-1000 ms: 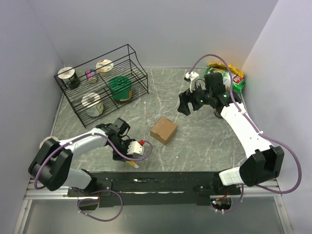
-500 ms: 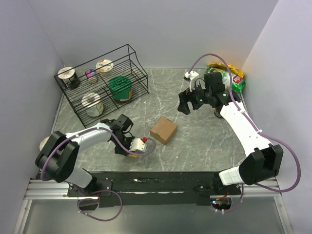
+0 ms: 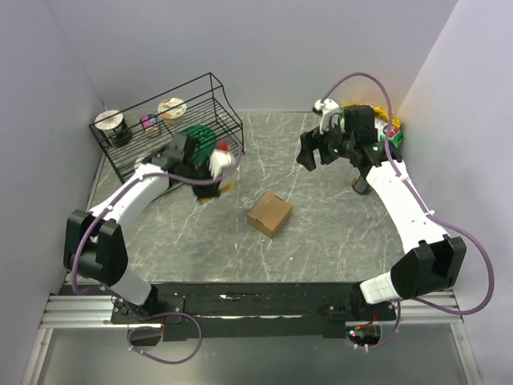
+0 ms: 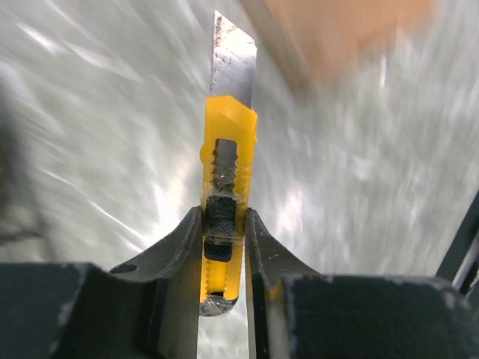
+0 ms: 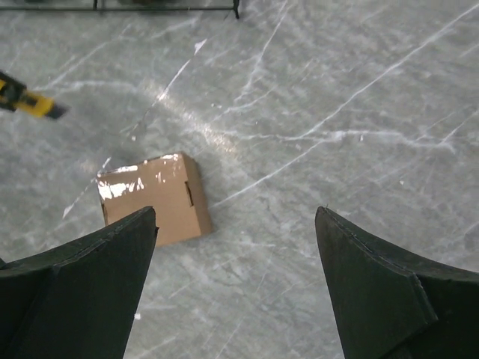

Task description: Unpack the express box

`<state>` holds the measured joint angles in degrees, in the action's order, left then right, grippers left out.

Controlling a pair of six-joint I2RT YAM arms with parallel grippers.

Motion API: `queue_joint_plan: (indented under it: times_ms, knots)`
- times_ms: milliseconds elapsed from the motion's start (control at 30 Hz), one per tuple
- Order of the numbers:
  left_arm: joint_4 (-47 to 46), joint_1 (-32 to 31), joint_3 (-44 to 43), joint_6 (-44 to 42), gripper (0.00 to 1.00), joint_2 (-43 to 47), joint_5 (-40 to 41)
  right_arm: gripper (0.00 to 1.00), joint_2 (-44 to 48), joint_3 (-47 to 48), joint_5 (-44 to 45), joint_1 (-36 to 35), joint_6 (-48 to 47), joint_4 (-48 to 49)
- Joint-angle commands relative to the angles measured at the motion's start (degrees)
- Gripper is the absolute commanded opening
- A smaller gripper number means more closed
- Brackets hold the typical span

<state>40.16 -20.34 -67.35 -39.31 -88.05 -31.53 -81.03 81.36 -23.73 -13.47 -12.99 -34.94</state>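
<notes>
Here the grey marbled table [image 3: 337, 233] fills most of the top view, and the black wire rack [image 3: 152, 101] stands in its upper left corner, holding several lidded cups, one of them white-topped [image 3: 111, 122] at the far left end. The left arm [image 3: 128, 200] reaches up from the lower left to the rack's right end. The right arm [image 3: 401, 200] rises along the right side toward the upper right, where it partly hides a green snack bag [image 3: 394, 138] against the wall. The express box [image 3: 268, 213] sits on the table just below the middle of the frame. It lies between the two arms, touches neither, and its flaps are closed. In the right wrist view the box lies at centre left with a glossy patch across its top. The right fingers [image 5: 90, 284] are spread wide at the two lower corners of that view, high over bare table with nothing between them. In the left wrist view, which is smeared with blur, the left fingers [image 4: 176, 254] are pinched on the lower body of a yellow utility knife [image 4: 227, 149]. Its silver blade is pushed out and points toward the top of the frame, beside a blurred brown patch at the upper right that matches the box's colour.
</notes>
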Motion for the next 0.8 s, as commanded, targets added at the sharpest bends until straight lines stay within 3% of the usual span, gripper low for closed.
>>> queue_joint_plan:
  times_ms: [0,200,367,433,500,600,667,767]
  knots:
    - [-7.62,-0.14,-13.31,18.02,0.01,-2.99,-6.70,0.91,-0.88,3.01,-7.53,0.56,3.31,7.23]
    - [-10.19,-0.05,-19.92,19.81,0.01,-6.78,-5.21,0.88,-4.57,8.10,-10.82,-1.90,8.77,13.13]
    - [-4.83,1.88,-22.12,3.92,0.01,-8.54,2.49,0.88,-5.45,9.43,-12.22,-2.61,9.30,15.60]
    - [-10.84,5.20,-20.90,4.05,0.01,-7.84,4.98,0.88,-4.84,9.17,-12.57,-2.61,9.22,15.78]
    - [-13.61,7.15,-22.98,7.47,0.01,-8.01,3.32,0.87,-4.14,8.46,-13.54,-2.61,9.39,16.22]
    - [-15.89,6.98,-32.73,19.58,0.01,-9.07,-2.54,0.85,-3.69,8.55,-15.21,-3.13,9.21,17.18]
    - [-23.49,5.75,-35.21,34.60,0.01,-8.11,-2.93,0.84,-3.69,9.16,-15.30,-4.10,9.48,18.49]
    - [-33.79,3.99,-32.76,54.12,0.01,-5.30,4.88,0.84,-3.87,9.69,-14.16,-6.56,9.22,21.65]
